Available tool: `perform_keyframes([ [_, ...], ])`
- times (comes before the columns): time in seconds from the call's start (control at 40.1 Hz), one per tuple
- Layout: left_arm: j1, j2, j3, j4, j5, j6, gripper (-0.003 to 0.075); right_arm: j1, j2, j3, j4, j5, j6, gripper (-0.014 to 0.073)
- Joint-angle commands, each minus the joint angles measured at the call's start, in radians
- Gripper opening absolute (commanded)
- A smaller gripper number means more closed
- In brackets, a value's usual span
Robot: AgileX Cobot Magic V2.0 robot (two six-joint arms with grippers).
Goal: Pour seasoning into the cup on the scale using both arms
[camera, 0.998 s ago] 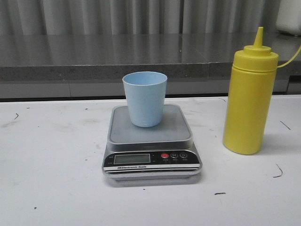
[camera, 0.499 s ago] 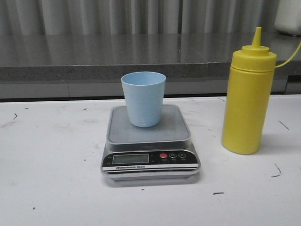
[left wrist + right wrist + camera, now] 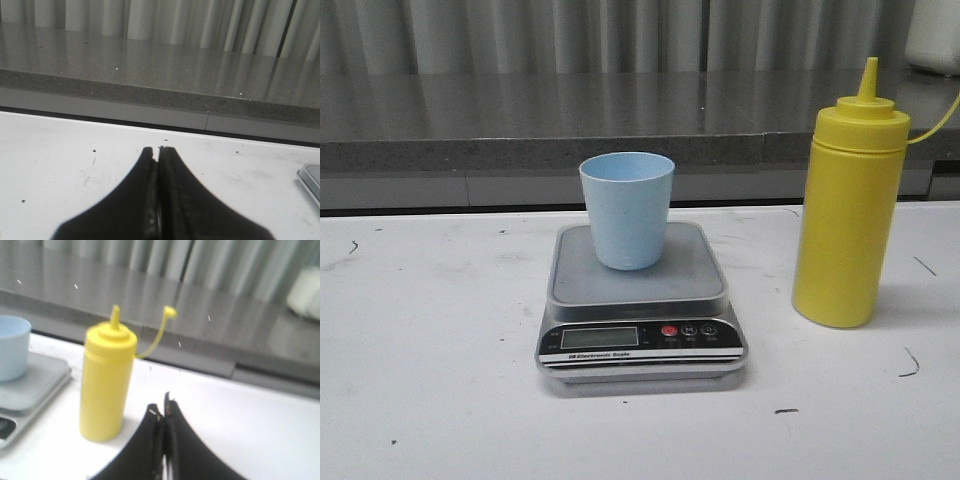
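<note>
The left gripper (image 3: 159,150) has its fingers pressed together over bare white table (image 3: 430,400), holding nothing. The right gripper (image 3: 163,412) is likewise closed and empty, near the yellow seasoning bottle (image 3: 848,200) but apart from it. The bottle stands upright on the table to the right of the scale (image 3: 640,300), untouched. The light blue cup (image 3: 626,208) sits upright on the scale's steel platform; its inside appears empty, though the front camera's low angle hides the bottom. Judging from this, placing the cup is done; grasping, tilting and pouring remain.
</note>
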Motion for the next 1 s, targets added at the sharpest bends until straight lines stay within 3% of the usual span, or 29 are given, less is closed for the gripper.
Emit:
perform_keyframes([
  [0.0, 0.003, -0.018, 0.024, -0.01, -0.083, 0.002, -0.002, -0.027, -0.038, -0.001, -0.179, 0.018, 0.274, -0.0122],
  [0.25, 0.003, -0.016, 0.024, -0.01, -0.083, 0.002, -0.002, -0.027, -0.111, 0.146, -0.175, -0.171, 0.279, -0.0122],
  [0.474, 0.003, -0.016, 0.024, -0.01, -0.082, 0.002, -0.002, -0.027, -0.112, 0.148, -0.176, -0.082, 0.279, -0.0122],
  [0.973, 0.003, -0.016, 0.024, -0.01, -0.082, 0.002, -0.002, -0.027, -0.111, 0.147, -0.176, -0.079, 0.279, -0.0122],
])
